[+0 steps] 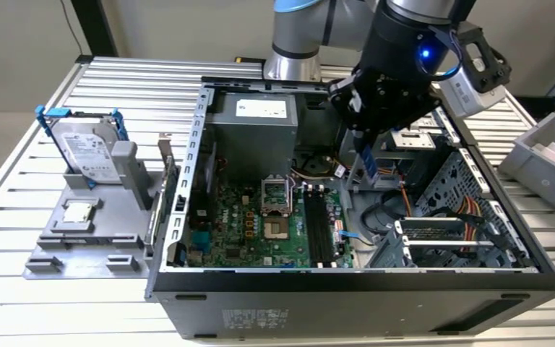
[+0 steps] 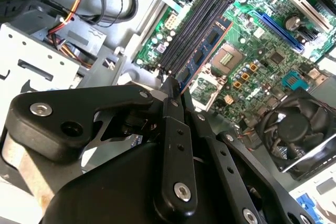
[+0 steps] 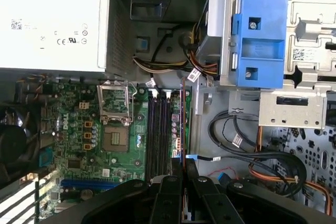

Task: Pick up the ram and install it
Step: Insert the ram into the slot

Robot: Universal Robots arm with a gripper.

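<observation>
Ram [image 2: 203,51] is clamped at one end between the fingers of the end effector [image 2: 172,92], and the rest of the stick reaches out past the fingertips toward the motherboard [image 1: 248,224]. Exterior view: the ram [image 1: 363,163] hangs roughly upright under the end effector [image 1: 364,143], inside the open case [image 1: 355,296], toward the exterior view's right of the board. First wrist view: the ram [image 3: 182,119] shows edge-on, lined up with the long black slots [image 3: 157,129] and just beside the outermost one, on the side away from the CPU socket [image 3: 114,140]. The end effector [image 3: 184,165] fingers are closed tight on the stick. I cannot tell whether the ram's far end touches the board. The slots themselves look unfilled.

Power supply [image 3: 52,30] sits at the case's far end, and a fan [image 2: 294,129] is beside the board. On the counter [image 1: 8,188], close beside the case on the exterior view's left, a hard drive [image 1: 89,152] stands in a blue bracket, and a small chip [image 1: 77,212] lies on a grey tray near it.
</observation>
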